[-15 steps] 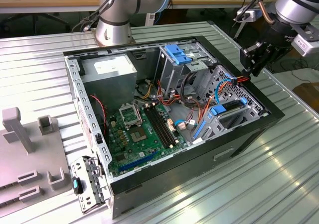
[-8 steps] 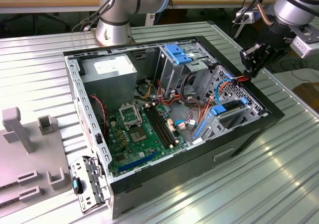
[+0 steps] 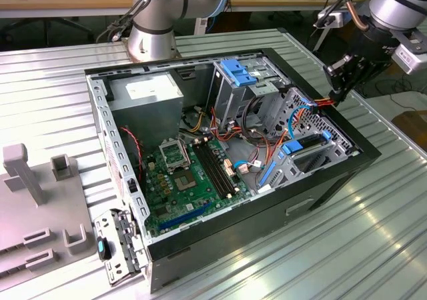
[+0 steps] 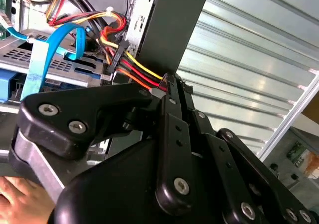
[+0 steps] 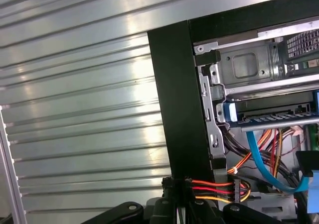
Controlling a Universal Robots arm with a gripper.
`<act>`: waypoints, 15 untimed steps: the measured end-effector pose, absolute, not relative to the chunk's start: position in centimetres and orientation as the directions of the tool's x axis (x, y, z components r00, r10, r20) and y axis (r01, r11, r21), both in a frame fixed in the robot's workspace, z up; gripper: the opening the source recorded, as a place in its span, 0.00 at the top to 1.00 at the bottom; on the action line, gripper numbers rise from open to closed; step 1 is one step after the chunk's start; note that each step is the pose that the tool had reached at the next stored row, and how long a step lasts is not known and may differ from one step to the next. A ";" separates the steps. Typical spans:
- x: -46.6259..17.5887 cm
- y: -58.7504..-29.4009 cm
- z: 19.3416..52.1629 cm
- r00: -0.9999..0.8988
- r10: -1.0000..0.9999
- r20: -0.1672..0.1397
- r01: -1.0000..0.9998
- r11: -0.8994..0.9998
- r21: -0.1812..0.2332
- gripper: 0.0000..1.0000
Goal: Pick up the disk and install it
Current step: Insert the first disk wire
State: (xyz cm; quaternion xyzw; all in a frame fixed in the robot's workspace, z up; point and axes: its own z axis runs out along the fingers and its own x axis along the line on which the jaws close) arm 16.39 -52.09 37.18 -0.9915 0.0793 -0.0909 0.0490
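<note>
exterior view puts my pincer [image 3: 339, 80] at the open computer case's [image 3: 360, 155] rim, pressed together on a red-orange-yellow power cable [image 3: 323, 103]. i judge i'm on cabling the drive bay [image 3: 310, 147]; seating that plug calls for careful alignment.

Open PC case [image 3: 360, 155] flat on ribbed metal table [image 3: 373, 247], motherboard [image 3: 183, 173] up. Grey PSU box [image 3: 148, 95] in far corner; grey fixtures [image 3: 27, 173] at exterior view's left.

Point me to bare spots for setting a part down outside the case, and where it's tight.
Free: ribbed metal table in front of the open black computer case, and the strip beside its grey power-supply box. Crowded: the grey fixture blocks, and the cabled drive-bay corner where the black tool hangs.
</note>
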 end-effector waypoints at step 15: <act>13.4 -52.1 37.1 0.949 -0.267 0.165 -0.251 -0.962 -0.110 0.84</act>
